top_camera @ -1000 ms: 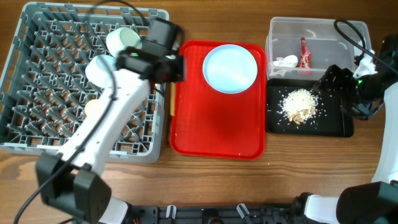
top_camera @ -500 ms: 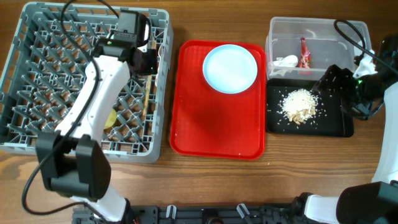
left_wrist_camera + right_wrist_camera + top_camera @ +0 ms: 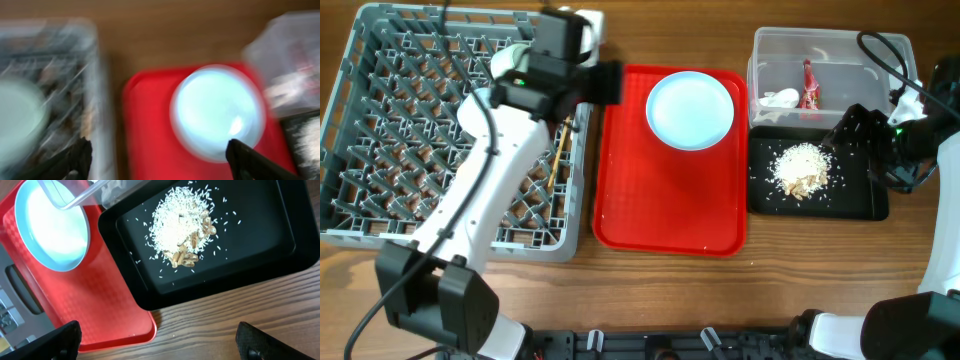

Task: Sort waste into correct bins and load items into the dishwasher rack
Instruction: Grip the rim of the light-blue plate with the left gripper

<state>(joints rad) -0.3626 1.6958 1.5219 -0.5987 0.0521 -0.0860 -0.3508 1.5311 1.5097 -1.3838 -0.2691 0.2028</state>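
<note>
The grey dishwasher rack [image 3: 380, 120] holds a pale green bowl [image 3: 506, 62] and a thin wooden chopstick [image 3: 558, 155] lying by its right wall. My left gripper [image 3: 608, 83] hangs open and empty over the gap between rack and red tray. Its wrist view is blurred but shows the white plate [image 3: 217, 112] ahead of the left gripper [image 3: 160, 165]. The plate [image 3: 690, 110] sits on the red tray. The clear tub [image 3: 880, 50] contains a red wrapper [image 3: 809, 85] and a white tissue [image 3: 780, 98]. Food scraps [image 3: 800, 168] lie in the black tray [image 3: 860, 200]. My right gripper [image 3: 845, 127] is open over that tray.
The red serving tray [image 3: 665, 200] lies between the rack and the bins. In the right wrist view the right gripper [image 3: 160, 345] hovers above bare wood beside the black tray [image 3: 280, 240] and the red tray's corner [image 3: 115, 315]. Cables trail at the far right.
The left gripper has opened, leaving the chopstick in the rack, and swung right from over the rack to the red tray's top-left edge. The right arm has not moved.
</note>
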